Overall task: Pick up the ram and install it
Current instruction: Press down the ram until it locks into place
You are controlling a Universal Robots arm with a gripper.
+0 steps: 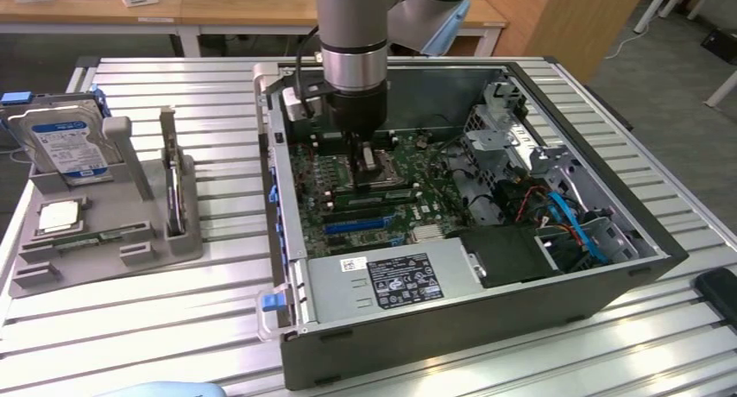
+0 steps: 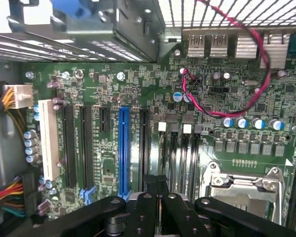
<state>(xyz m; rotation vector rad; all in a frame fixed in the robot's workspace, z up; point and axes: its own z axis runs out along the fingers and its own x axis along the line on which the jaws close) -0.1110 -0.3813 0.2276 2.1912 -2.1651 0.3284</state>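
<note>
Gripper (image 2: 158, 192) right under the lens: fingers (image 2: 138, 207) clenched tight together, and nothing shows between them. No ram in the grasp, as far as these views tell.

Just below the tool sits the motherboard (image 2: 103, 89). The 4 memory slots (image 2: 180, 153) run out from under the fingertips, with the processor socket (image 2: 241, 185) close on one side and the long blue slot (image 2: 123, 148) on the other. Further out from the tool, a red-and-black wire (image 2: 227, 111) loops over the board.

Seen from outside, the gripper (image 1: 366, 160) hangs low inside the open case, with the case wall (image 1: 274, 198) standing between it and the parts holder (image 1: 133, 168). Well apart from the tool, on that holder, lies a thin green strip, flat and just beside the silver processor chip (image 1: 58, 216). The hard drive (image 1: 64, 142) stands behind them, and an upright card (image 1: 173, 194) sits on the holder's tool-side edge.

My read: the pick is already done, and the ram is in its slot. It calls for shut fingers that stay low and press it home. That upright card stands closest to any path towards the strip on the holder, and the processor chip crowds it too.
</note>
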